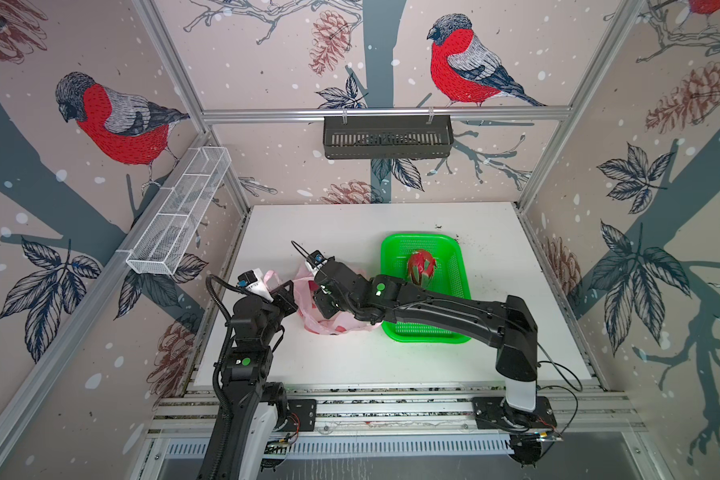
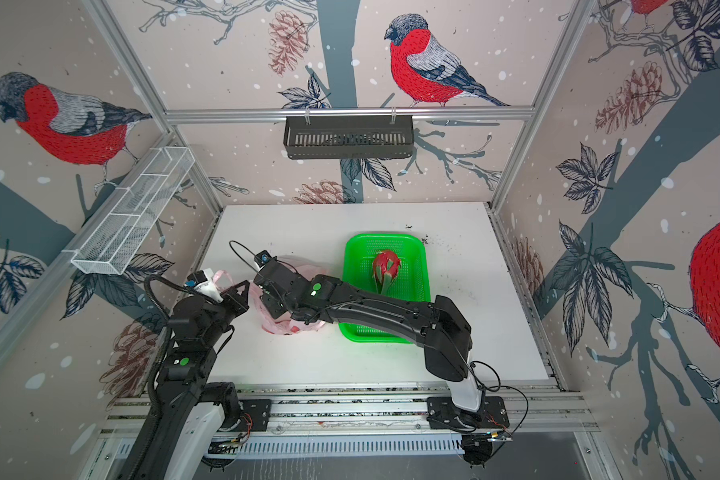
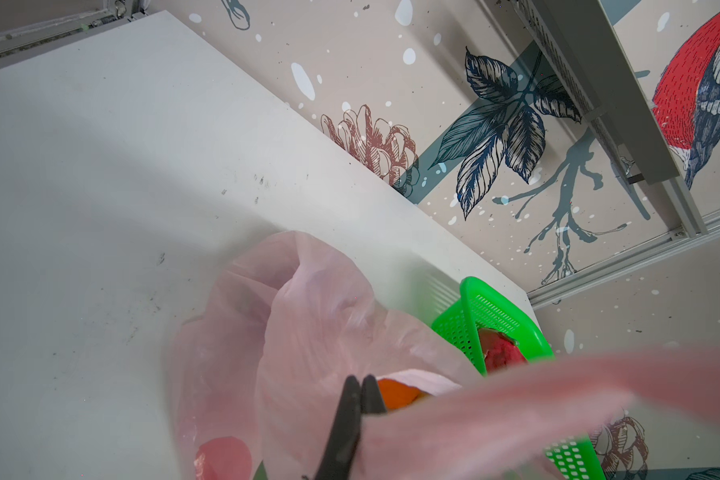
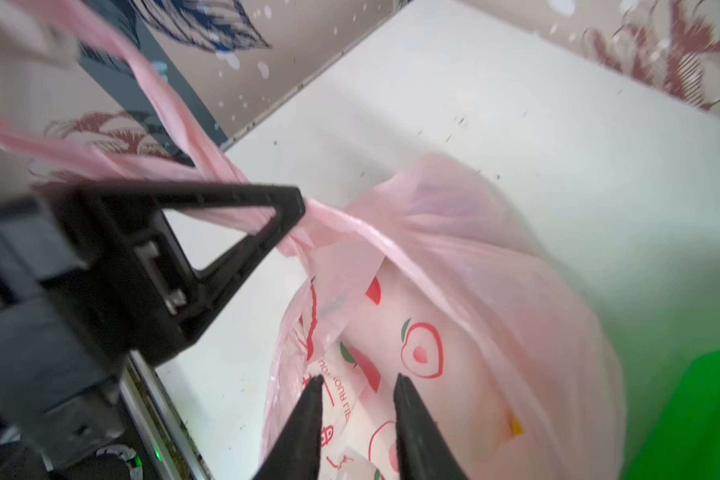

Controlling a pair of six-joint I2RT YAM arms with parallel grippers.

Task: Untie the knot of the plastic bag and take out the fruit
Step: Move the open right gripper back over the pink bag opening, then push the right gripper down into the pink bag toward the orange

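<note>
Left gripper (image 3: 360,384) is clamping the plastic bag (image 4: 495,257) handle; right gripper (image 4: 358,382) jaws are hanging apart. I'm failing to read the bag's red lettering. Dragon fruit (image 1: 420,268) is lying lengthwise along the basket (image 1: 458,253).

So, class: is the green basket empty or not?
Not empty: one dragon fruit lies inside the green basket.

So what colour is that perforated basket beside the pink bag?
The basket is bright green, clearest in a top view.

Bright, even light; near plastic bag (image 3: 516,407) blurred, perhaps motion.
</note>
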